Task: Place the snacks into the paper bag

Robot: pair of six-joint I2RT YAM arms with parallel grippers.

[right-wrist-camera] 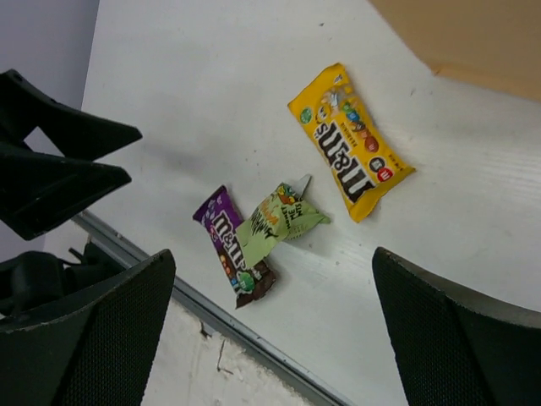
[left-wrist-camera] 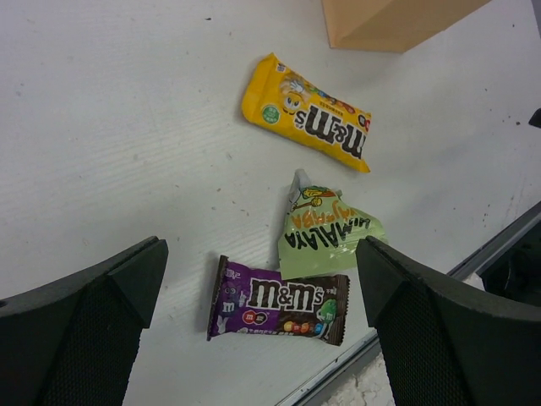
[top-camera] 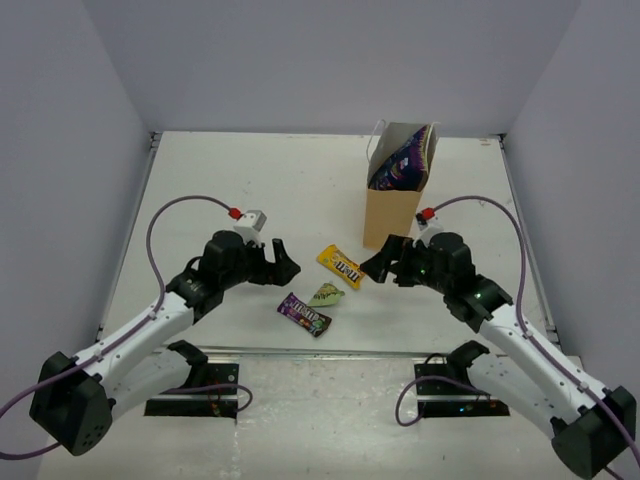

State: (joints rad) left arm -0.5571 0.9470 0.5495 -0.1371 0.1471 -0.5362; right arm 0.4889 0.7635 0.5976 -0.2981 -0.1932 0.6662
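The paper bag [top-camera: 392, 212] stands upright at the back right, with the large purple chip bag [top-camera: 404, 160] sticking out of its top. The red crinkly bag is out of view. The yellow M&M's pack [top-camera: 340, 266], the small green packet [top-camera: 327, 295] and the dark purple candy bar [top-camera: 304, 313] lie flat between the arms; the green packet overlaps the bar. My left gripper [top-camera: 285, 263] is open and empty, left of the three. My right gripper [top-camera: 375, 266] is open and empty, just right of the yellow pack. The left wrist view shows the yellow pack [left-wrist-camera: 308, 114], green packet [left-wrist-camera: 328, 233], bar [left-wrist-camera: 279, 300] and bag base [left-wrist-camera: 397, 21].
The right wrist view shows the yellow pack [right-wrist-camera: 348, 142], green packet [right-wrist-camera: 275, 222], bar [right-wrist-camera: 228, 245], the bag's wall [right-wrist-camera: 473, 38] and the left gripper's fingers [right-wrist-camera: 51, 161]. The table's metal front edge [top-camera: 320, 350] runs just below the bar. Grey walls enclose the table.
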